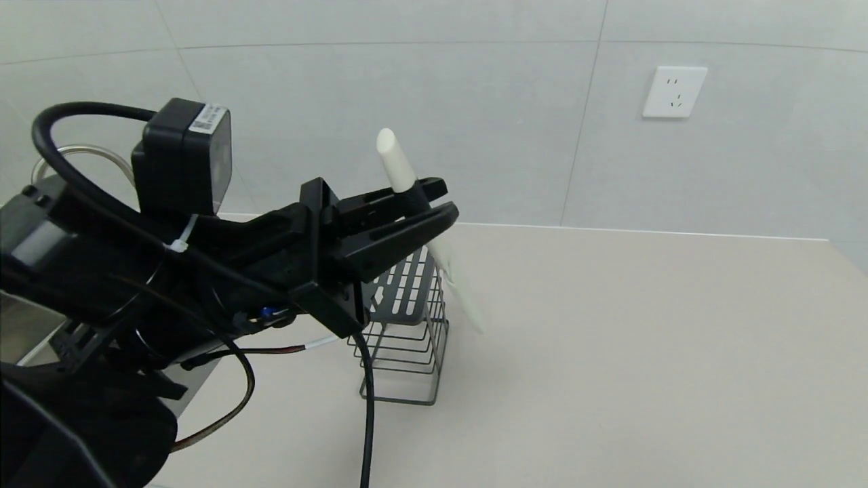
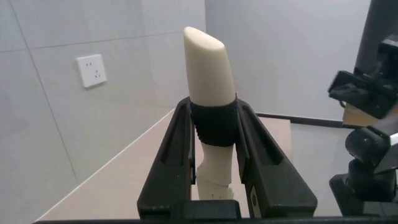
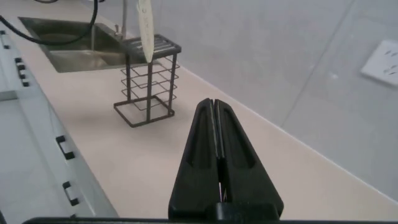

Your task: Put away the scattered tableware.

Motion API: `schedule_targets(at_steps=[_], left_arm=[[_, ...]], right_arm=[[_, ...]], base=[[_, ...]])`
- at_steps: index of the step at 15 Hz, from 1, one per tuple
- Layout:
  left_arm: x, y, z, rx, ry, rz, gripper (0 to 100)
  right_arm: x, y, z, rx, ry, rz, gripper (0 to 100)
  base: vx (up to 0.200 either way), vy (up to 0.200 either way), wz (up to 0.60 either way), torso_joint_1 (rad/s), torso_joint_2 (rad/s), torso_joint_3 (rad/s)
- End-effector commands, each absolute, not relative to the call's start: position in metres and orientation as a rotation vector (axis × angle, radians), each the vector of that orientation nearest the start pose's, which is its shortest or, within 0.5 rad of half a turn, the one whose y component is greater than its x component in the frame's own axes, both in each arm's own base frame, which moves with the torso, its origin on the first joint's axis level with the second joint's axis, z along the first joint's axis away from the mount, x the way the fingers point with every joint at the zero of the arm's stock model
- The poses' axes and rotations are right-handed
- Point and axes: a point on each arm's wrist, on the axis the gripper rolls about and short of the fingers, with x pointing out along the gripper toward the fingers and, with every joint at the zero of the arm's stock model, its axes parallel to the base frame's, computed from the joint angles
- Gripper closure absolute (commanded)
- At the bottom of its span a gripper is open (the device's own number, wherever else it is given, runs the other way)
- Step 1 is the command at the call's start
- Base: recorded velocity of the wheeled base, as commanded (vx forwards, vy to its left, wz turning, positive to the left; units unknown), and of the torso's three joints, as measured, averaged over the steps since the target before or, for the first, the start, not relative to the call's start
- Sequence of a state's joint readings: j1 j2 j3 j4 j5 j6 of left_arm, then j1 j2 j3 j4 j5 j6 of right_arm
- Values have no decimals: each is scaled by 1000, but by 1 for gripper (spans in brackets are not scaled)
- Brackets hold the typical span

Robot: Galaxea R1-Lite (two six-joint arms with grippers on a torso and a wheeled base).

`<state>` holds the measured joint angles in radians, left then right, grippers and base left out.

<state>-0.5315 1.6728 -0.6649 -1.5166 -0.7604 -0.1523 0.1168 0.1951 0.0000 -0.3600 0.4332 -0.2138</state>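
Note:
My left gripper (image 1: 437, 200) is shut on a white knife (image 1: 395, 159), gripping the black band between handle and blade. The pale handle points up and away, and the white blade (image 1: 461, 285) slants down beside the top of a dark wire cutlery rack (image 1: 407, 339) on the counter. In the left wrist view the handle (image 2: 210, 62) sticks up between my fingers (image 2: 171, 155). The right wrist view has my right gripper (image 3: 214, 109) shut on nothing above the counter, with the rack (image 3: 149, 87) and the hanging blade (image 3: 145, 28) farther off.
The beige countertop (image 1: 644, 352) stretches wide to the right of the rack. A steel sink (image 3: 68, 56) lies to the left of the rack. A tiled wall with a white outlet (image 1: 674, 91) backs the counter.

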Motion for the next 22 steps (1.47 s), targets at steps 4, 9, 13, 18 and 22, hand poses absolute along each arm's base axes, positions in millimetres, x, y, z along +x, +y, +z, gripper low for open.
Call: schedule_targets(at_steps=[4, 9, 13, 18, 22], left_arm=[[248, -123, 263, 37, -530, -1156, 100], [261, -107, 289, 101, -607, -1078, 100], [258, -105, 289, 244, -573, -1225, 100], [282, -99, 289, 304, -576, -1327, 100], [290, -96, 280, 307, -548, -1355, 100]], right_arm=[[-24, 5, 79, -182, -50, 214, 100], [-23, 2, 77, -132, -19, 83, 100], [-23, 2, 77, -103, -16, 81, 100], [-23, 2, 77, -96, -14, 76, 100], [-23, 2, 77, -91, -14, 75, 100]], base=[[0, 0, 0, 0, 0, 0], [0, 0, 0, 0, 0, 0], [0, 0, 0, 0, 0, 0], [0, 0, 0, 0, 0, 0], [0, 0, 0, 0, 0, 0]])
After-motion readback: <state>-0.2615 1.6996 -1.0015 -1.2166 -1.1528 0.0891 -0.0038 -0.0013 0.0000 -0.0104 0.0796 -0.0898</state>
